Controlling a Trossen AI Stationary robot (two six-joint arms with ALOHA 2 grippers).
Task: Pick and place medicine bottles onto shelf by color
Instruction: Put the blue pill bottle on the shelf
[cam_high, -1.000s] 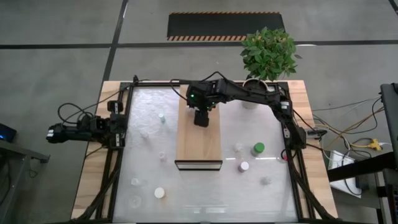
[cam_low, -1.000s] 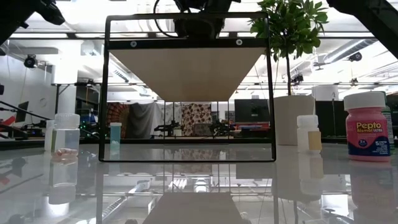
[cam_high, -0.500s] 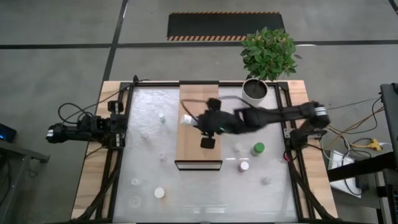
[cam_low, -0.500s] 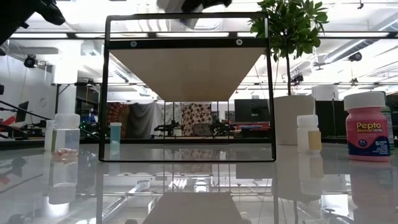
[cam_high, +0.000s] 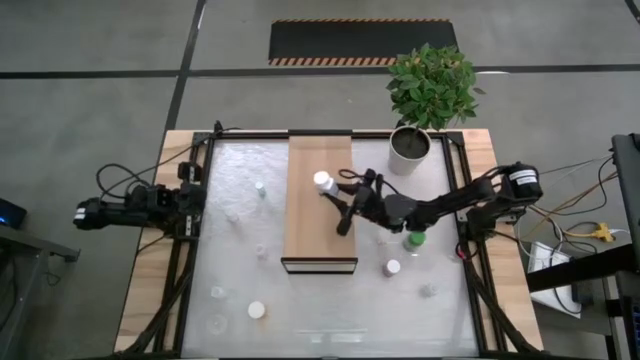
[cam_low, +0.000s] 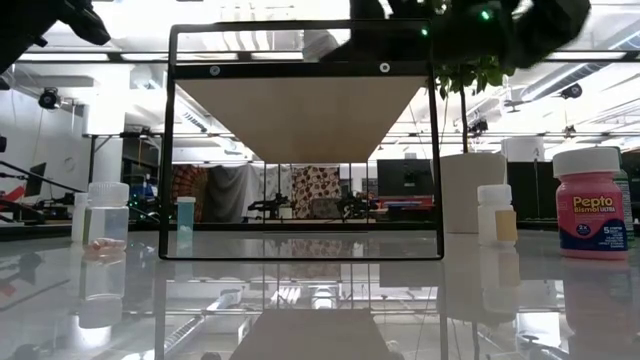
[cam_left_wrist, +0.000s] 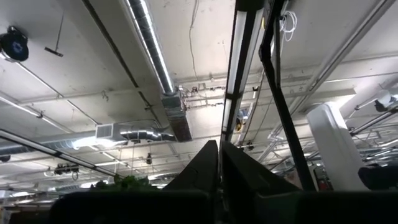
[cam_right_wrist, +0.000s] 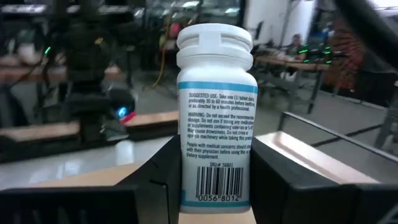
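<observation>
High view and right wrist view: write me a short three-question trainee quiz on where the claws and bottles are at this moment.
1. True or false: the left claw is over the shelf.
2. What is the right claw shut on? A: a cup. B: a white bottle. C: a leaf.
3. Fill in: the green-capped bottle stands on the table, on the shelf's ___ side.

Key: 1. False: it is parked over the table's left edge. 2. B: the bottle is upright over the shelf. 3. Right.
</observation>
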